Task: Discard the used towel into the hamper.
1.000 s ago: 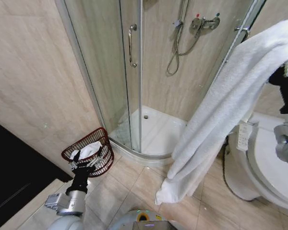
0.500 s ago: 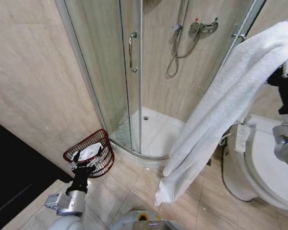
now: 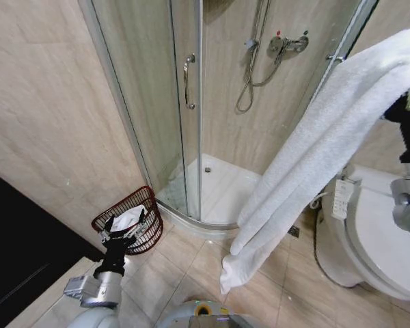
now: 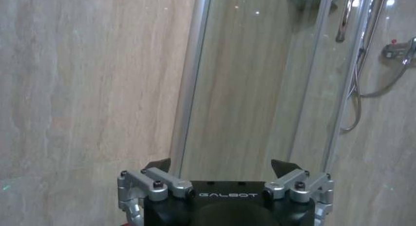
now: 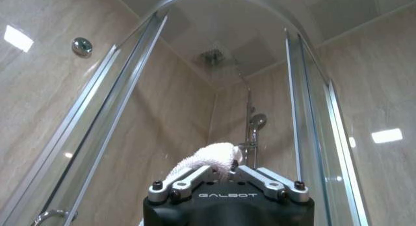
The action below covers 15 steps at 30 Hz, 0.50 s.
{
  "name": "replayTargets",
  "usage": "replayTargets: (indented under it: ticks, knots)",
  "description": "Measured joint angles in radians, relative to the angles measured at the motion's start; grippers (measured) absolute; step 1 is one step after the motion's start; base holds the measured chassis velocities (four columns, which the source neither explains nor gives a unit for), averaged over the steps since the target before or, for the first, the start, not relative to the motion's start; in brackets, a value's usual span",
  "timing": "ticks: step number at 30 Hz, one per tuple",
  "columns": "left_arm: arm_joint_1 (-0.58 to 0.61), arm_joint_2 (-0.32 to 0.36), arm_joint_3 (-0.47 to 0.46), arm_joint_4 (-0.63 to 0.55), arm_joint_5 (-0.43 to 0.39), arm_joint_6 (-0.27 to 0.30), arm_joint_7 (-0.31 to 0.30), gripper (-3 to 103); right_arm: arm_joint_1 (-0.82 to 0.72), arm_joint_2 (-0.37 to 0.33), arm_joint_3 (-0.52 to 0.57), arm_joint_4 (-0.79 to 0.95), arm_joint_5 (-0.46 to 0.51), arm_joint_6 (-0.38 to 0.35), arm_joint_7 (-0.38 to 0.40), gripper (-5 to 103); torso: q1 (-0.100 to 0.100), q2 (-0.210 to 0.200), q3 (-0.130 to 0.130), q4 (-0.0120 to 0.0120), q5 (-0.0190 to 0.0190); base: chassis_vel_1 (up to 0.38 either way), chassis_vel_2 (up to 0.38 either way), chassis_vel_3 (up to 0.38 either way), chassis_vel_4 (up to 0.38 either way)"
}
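Head view, beige tiled floor (image 3: 191,266), glass shower stall (image 3: 191,123), hamper (image 3: 131,219)

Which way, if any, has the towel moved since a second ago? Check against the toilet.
Yes, slightly: the towel has drawn left, off the toilet's side panel, toward the hamper; the whole view shifted too.
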Motion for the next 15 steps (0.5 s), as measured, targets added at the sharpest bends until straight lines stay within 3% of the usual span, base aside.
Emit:
replayTargets:
  ticks: [15]
  knots:
    - [0.0, 0.0, 0.0, 0.0, 0.0, 0.0, 0.0, 100, -0.002, -0.002, 0.011, -0.002, 0.006, 0.003, -0.007, 2, 0.032, 0.07, 0.038, 0.0, 0.0, 0.0, 0.0, 0.0, 0.0]
